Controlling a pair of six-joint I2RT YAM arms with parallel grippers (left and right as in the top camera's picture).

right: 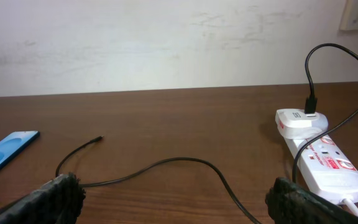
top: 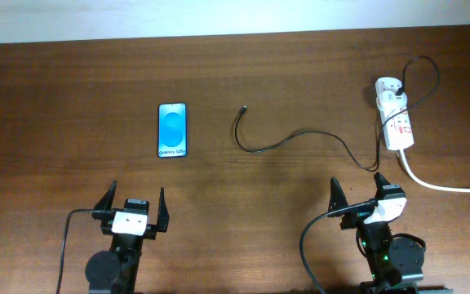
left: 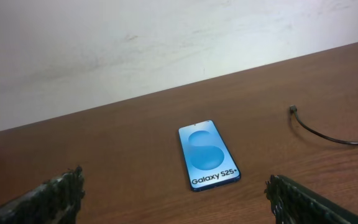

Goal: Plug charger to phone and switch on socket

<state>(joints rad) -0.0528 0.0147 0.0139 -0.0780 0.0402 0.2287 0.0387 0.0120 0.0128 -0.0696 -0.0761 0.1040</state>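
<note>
The phone point(top: 173, 130) lies flat on the wooden table with its blue screen lit; it also shows in the left wrist view point(left: 207, 154) and at the left edge of the right wrist view point(right: 6, 153). The black charger cable point(top: 294, 139) curves from its free tip point(top: 244, 108) to the white plug block on the socket point(top: 396, 121). The socket also shows in the right wrist view point(right: 322, 152), as does the cable point(right: 166, 163). My left gripper point(top: 135, 206) is open and empty, below the phone. My right gripper point(top: 357, 189) is open and empty, near the cable.
A thick white cord point(top: 443, 184) runs from the socket off the right edge. A pale wall point(left: 135, 43) stands behind the table's far edge. My arms' own black cables hang by the table's near edge.
</note>
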